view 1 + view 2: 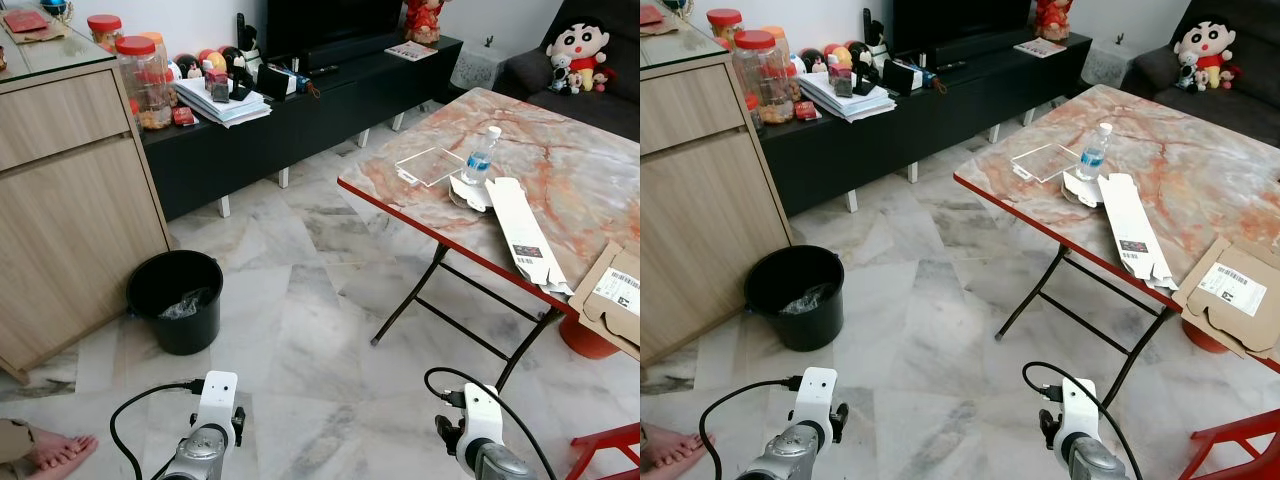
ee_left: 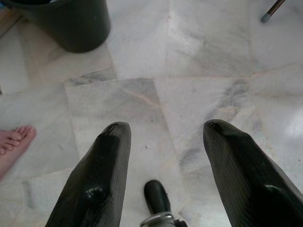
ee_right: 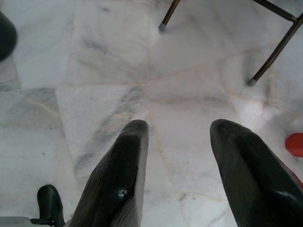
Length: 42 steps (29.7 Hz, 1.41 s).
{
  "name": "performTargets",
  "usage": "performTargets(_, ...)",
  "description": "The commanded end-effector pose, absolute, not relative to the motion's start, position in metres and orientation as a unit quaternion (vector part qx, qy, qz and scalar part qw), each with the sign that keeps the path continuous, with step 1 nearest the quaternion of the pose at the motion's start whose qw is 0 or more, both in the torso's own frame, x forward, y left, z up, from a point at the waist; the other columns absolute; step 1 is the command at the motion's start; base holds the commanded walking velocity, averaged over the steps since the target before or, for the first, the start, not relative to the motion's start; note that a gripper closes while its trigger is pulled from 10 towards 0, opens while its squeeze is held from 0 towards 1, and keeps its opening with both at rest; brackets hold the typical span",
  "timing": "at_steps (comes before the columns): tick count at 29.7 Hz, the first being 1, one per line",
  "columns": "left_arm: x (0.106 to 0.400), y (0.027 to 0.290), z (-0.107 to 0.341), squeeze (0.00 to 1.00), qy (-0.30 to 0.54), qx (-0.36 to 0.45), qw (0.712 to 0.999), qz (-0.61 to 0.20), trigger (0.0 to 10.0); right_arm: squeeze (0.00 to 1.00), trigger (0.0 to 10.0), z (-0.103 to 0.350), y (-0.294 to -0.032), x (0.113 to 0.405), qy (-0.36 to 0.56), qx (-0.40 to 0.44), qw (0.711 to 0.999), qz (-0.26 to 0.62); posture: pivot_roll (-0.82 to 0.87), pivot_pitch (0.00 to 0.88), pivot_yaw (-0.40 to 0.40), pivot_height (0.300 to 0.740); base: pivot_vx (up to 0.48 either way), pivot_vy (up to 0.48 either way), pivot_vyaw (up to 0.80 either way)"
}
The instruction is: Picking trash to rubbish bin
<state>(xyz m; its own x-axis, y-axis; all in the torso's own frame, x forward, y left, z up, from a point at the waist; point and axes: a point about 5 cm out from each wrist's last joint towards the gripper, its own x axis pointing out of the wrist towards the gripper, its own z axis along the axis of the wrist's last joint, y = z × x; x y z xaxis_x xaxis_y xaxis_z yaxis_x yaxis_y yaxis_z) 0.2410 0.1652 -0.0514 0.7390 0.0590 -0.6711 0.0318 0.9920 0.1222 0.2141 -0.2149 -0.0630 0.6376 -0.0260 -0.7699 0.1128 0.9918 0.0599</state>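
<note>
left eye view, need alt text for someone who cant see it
A marble-top folding table on the right holds a plastic bottle, a flattened white carton and torn cardboard. A black bin stands on the tiled floor beside a wooden cabinet, left.

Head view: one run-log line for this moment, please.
stage: approach | left gripper: open, empty | right gripper: open, empty | bottle: on table | bin: on floor
</note>
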Motion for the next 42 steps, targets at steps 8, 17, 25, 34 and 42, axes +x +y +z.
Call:
performTargets(8, 0.2403, 0.1647, -0.0521, 0.00, 0.365, 0.067, 0.929, 0.002, 10.0, 0.00, 10.0, -0.0639, -0.2180, 0.2115, 0.425, 0.049, 0.903, -0.048, 0.00, 0.006, -0.112, 0.740, 0.000, 0.000, -0.79)
performTargets(17, 0.2409, 0.1670, -0.0517, 0.00, 0.367, 0.087, 0.926, 0.000, 10.0, 0.00, 10.0, -0.0641, -0.2169, 0.2117, 0.424, 0.049, 0.903, -0.048, 0.00, 0.013, -0.109, 0.740, 0.000, -0.200, -0.79)
performTargets(25, 0.2402, 0.1682, -0.0524, 0.00, 0.373, 0.084, 0.924, 0.007, 10.0, 0.00, 10.0, -0.0638, -0.2160, 0.2125, 0.425, 0.050, 0.903, -0.046, 0.00, 0.009, -0.108, 0.740, 0.000, -0.059, -0.79)
performTargets(34, 0.2412, 0.1683, -0.0517, 0.00, 0.371, 0.085, 0.925, 0.009, 10.0, 0.00, 10.0, -0.0635, -0.2160, 0.2131, 0.424, 0.049, 0.903, -0.046, 0.00, 0.008, -0.108, 0.740, 0.000, 0.000, -0.79)
performTargets(42, 0.2408, 0.1691, -0.0520, 0.00, 0.373, 0.096, 0.923, 0.010, 10.0, 0.00, 10.0, -0.0629, -0.2171, 0.2136, 0.424, 0.047, 0.903, -0.046, 0.00, 0.007, -0.112, 0.740, 0.000, -0.180, -0.79)
